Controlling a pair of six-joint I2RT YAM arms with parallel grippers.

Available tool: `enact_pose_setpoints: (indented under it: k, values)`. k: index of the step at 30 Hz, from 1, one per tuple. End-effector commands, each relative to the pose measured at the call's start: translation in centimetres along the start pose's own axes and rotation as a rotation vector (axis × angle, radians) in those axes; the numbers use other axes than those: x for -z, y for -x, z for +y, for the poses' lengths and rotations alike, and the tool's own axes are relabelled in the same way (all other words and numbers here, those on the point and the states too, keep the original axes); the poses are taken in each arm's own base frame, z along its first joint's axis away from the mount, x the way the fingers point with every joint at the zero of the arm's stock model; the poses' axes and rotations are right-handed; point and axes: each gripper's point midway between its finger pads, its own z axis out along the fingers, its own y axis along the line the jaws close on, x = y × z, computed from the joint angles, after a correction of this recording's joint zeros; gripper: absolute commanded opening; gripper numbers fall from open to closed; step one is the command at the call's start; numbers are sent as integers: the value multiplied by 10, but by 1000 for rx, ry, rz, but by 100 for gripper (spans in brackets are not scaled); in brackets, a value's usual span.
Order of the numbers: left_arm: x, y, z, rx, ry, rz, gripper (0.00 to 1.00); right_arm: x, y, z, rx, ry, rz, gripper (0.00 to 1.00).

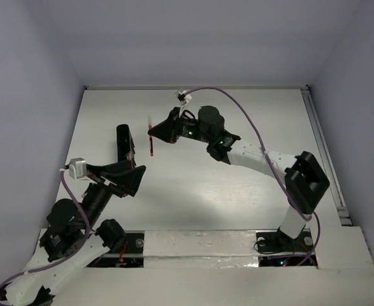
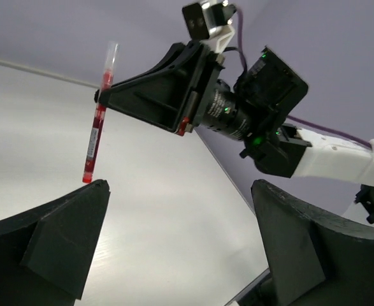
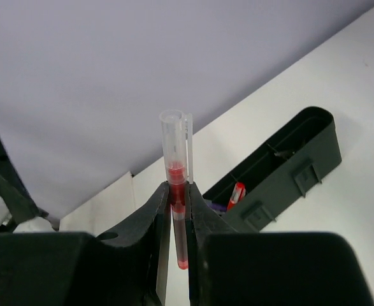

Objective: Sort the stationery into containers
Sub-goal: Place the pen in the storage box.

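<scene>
while the right end effector point(image 3: 179, 191) is clenched on a red pen point(image 3: 174, 150), we see that pen standing nearly upright between its 2 fingers, its clear cap poking above the tips and its red barrel hanging below them, off the bench point(image 1: 237, 191). beyond it the long black box point(image 3: 301, 150) lies open on the bench, well apart from the held pen, with another red pen point(image 3: 236, 193) inside. the left end effector point(image 2: 179, 191) is released, its fingers spread wide with nothing between them, just beside the box's near end in the top view.
</scene>
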Motion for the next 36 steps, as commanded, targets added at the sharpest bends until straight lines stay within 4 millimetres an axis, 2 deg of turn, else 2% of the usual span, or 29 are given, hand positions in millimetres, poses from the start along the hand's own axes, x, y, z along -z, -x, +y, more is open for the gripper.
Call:
enact_pose_setpoints:
  k: [1,2,4,5,6,7,8,9,10,12,14,18,19,20,24,25,26,36]
  values:
    - [14,28,5,-35,59,-48,99,-24,14,0,2,76,-79,0]
    - [19,39,2,-36,60,-68,99,-29,14,0,-10,94,-90,0]
    - [23,44,11,-68,106,-79,99,-38,14,-5,-18,100,-103,0]
    - [26,51,15,-73,138,-103,99,-46,2,-8,-23,105,-90,0]
    - [27,53,19,-81,156,-106,99,-53,3,-1,-15,124,-95,0]
    - [29,53,24,-97,175,-107,99,-57,2,-4,-9,121,-94,0]
    - [30,53,27,-103,190,-112,99,-65,-12,-7,-3,115,-65,0]
    - [32,54,32,-107,212,-121,99,-71,-19,0,6,125,-55,0]
    - [34,55,33,-107,215,-131,99,-76,-16,4,25,130,-62,0]
    - [34,53,38,-114,228,-139,99,-83,-26,-4,49,100,-47,0]
    - [36,55,40,-110,230,-153,99,-91,-35,2,70,100,-40,0]
    - [37,55,44,-113,249,-161,99,-102,-52,0,67,101,-14,0]
    - [36,55,45,-114,251,-160,99,-104,-60,-6,63,92,-2,0]
    - [37,54,45,-115,250,-159,99,-108,-64,-2,69,96,1,0]
    - [35,52,45,-114,249,-152,99,-117,-74,-11,98,63,5,0]
    - [35,52,45,-116,249,-152,99,-119,-79,-8,104,65,11,0]
    - [35,52,45,-116,249,-152,99,-121,-82,-15,116,45,11,0]
    - [34,50,44,-122,245,-144,99,-122,-106,-28,144,23,17,0]
